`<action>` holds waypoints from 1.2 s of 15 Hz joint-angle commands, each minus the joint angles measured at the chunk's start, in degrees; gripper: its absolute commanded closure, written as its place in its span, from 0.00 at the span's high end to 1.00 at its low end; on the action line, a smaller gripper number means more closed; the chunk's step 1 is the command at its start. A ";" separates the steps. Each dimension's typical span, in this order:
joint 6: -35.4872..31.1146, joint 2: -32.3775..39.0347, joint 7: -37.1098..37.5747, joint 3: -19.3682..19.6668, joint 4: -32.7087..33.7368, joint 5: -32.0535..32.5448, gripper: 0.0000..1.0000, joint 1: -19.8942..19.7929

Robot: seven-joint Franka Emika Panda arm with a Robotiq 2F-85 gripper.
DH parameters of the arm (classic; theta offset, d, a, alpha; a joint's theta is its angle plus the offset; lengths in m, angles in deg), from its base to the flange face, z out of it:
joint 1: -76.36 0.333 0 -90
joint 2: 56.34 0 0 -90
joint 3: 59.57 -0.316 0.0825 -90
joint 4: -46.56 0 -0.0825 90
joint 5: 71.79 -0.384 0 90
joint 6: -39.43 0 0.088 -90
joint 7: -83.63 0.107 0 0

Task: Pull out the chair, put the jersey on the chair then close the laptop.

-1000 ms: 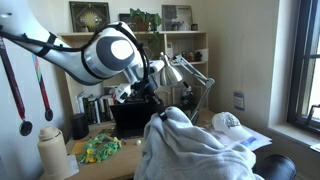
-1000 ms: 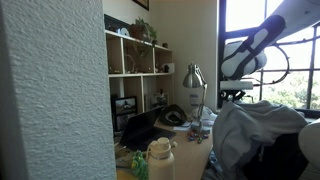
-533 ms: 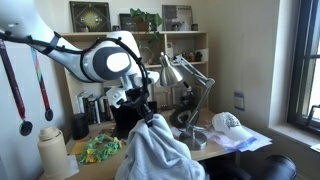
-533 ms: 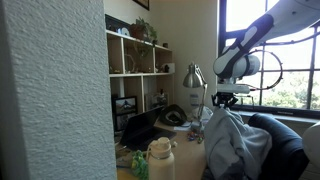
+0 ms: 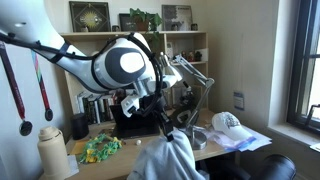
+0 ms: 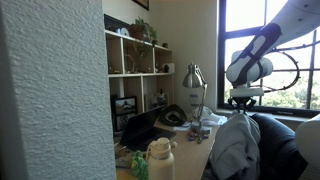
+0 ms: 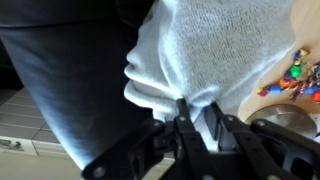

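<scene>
Jersey [image 7: 220, 50] pinched in end effector [image 7: 198, 112]; arm [image 6: 250, 68] bent downward over chair [image 6: 285, 140]

The arm [image 5: 85, 62] is formed of smooth, white, rounded links in both exterior views. A large round joint housing [image 5: 130, 64] is capped with a pale grey disc. Black cables [image 5: 157, 60] are routed beside the wrist links. The gripper [image 7: 197, 128] is finished in black; in the wrist view its fingers [image 7: 184, 122] are slim, dark bars with lighter edges.
</scene>
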 commanded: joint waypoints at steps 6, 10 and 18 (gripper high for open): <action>-3.10 0.85 8.00 -1.92 -0.30 8.36 0.95 -0.53; -2.69 -0.30 5.61 -2.70 -0.73 5.92 1.00 1.80; -4.59 -2.63 -6.06 -3.23 -0.74 -6.70 1.00 9.07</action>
